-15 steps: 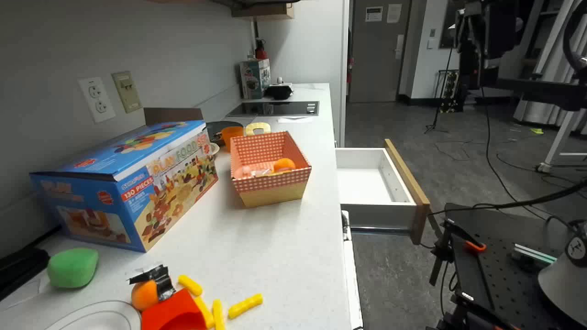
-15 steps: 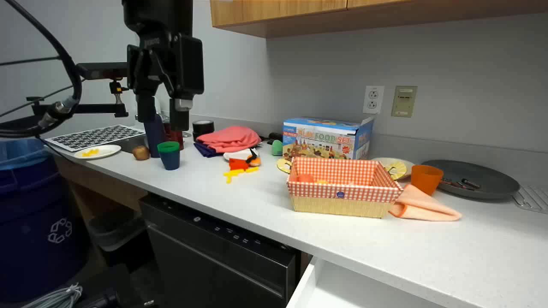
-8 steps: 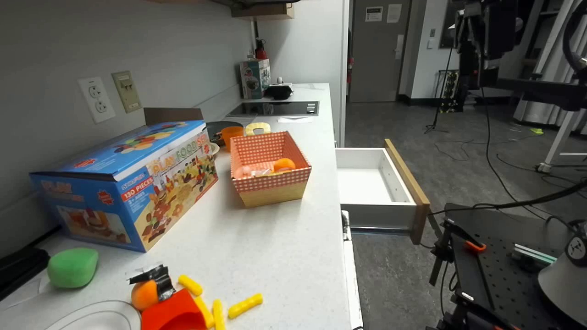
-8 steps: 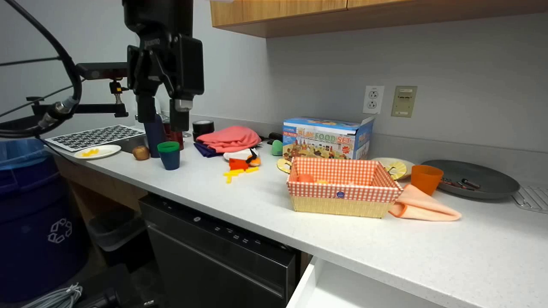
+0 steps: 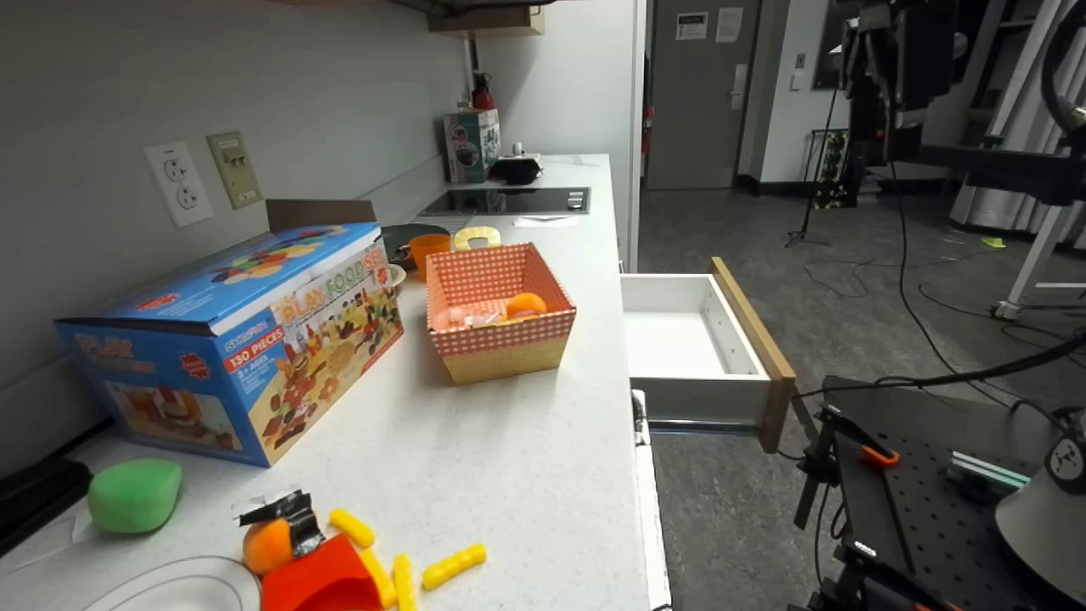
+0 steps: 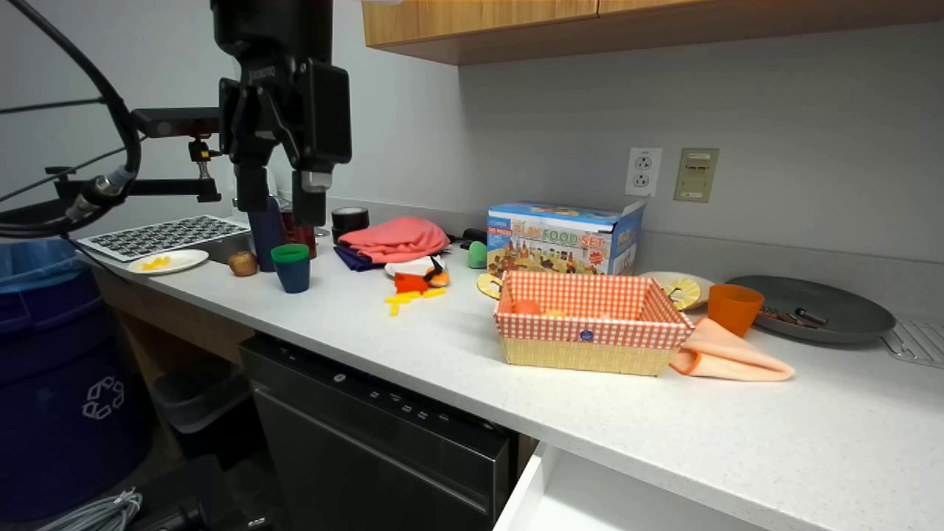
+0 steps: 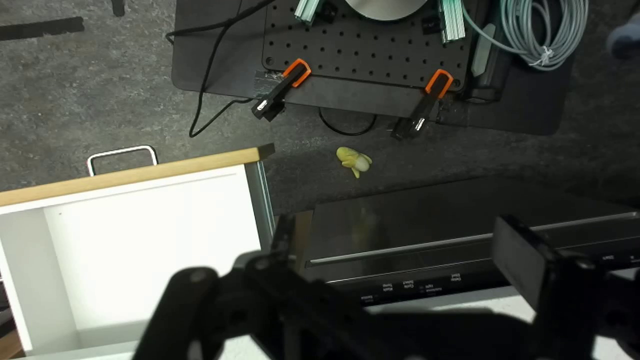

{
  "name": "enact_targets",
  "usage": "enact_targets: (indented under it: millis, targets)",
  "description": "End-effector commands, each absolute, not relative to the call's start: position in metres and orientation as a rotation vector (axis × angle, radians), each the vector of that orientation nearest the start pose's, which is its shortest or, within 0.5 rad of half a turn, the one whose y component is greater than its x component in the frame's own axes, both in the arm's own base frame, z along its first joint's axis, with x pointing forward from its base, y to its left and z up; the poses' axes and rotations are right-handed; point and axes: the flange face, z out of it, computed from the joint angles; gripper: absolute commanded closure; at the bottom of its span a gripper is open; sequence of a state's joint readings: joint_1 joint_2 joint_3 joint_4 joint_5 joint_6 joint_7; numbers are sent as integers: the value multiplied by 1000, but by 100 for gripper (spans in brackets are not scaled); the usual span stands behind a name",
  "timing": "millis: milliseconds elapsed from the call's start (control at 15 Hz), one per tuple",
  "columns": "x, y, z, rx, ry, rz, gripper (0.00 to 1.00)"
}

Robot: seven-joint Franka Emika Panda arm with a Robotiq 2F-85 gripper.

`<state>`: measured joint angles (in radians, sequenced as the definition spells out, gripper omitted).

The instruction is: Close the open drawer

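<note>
One open drawer (image 5: 700, 348), one wide-spread claw (image 6: 280, 196), two clamps (image 7: 281, 91)

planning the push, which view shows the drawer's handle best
The wrist view: looking down, it shows the whole handle unblocked. Neither exterior view shows it: in an exterior view the wooden front faces away and hides it; in an exterior view only part of the drawer is in frame, without its front.
</note>
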<state>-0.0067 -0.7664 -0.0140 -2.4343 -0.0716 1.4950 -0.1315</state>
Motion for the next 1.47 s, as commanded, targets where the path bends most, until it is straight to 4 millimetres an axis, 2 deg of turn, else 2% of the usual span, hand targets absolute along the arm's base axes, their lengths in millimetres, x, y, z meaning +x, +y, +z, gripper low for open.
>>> enact_targets:
  millis: [0,200,467,667,933,1267,1333,1400]
  targets:
    - [299,-15,543,-3172,-184,283,0]
    - [301,-15,542,-3180,-180,276,0]
    - [307,-47,542,-3143,-109,194,0]
    - [312,-86,529,-3101,22,115,0]
    - [322,-127,505,-3035,180,56,0]
    - [335,-156,465,-2990,441,101,0]
    - [330,-148,475,-3011,343,94,0]
    - [332,-152,468,-3007,378,110,0]
